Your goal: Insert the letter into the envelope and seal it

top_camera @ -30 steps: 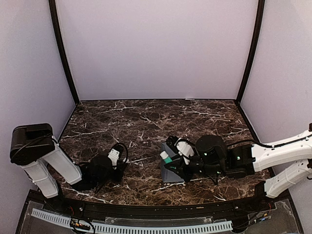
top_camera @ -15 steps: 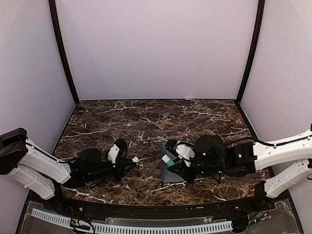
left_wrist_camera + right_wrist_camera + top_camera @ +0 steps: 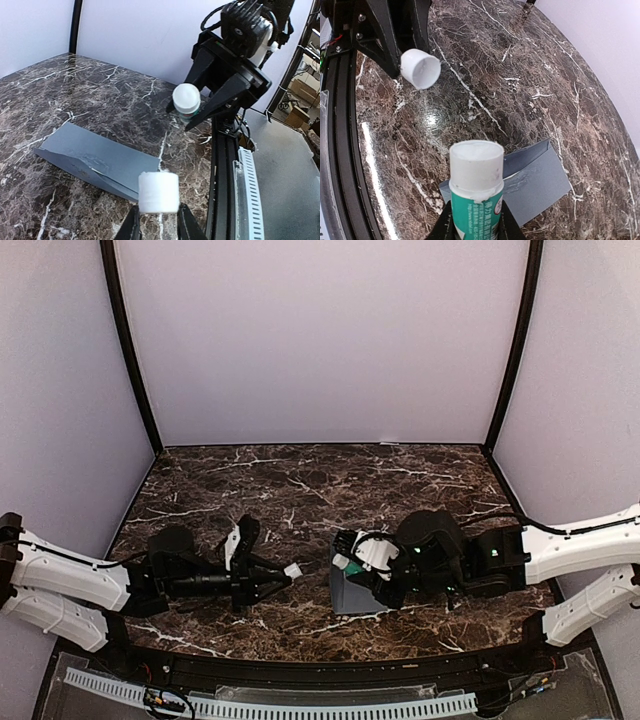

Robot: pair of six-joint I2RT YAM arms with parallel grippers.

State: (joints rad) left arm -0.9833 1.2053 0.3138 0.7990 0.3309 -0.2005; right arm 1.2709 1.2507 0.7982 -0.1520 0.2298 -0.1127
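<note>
We see the left gripper (image 3: 286,573) pinching a small white cap (image 3: 158,192) between narrowly set jaws. The right gripper (image 3: 352,566) is clamped on a white-and-green glue stick (image 3: 476,192), whose white end faces the cap. From overhead, the cap sits at 9 o'clock of the stick, near it but not touching. The envelope (image 3: 350,598) lies flat on the marble table (image 3: 300,480), at about 5 o'clock from the table's centre, partly beneath the right gripper.
</note>
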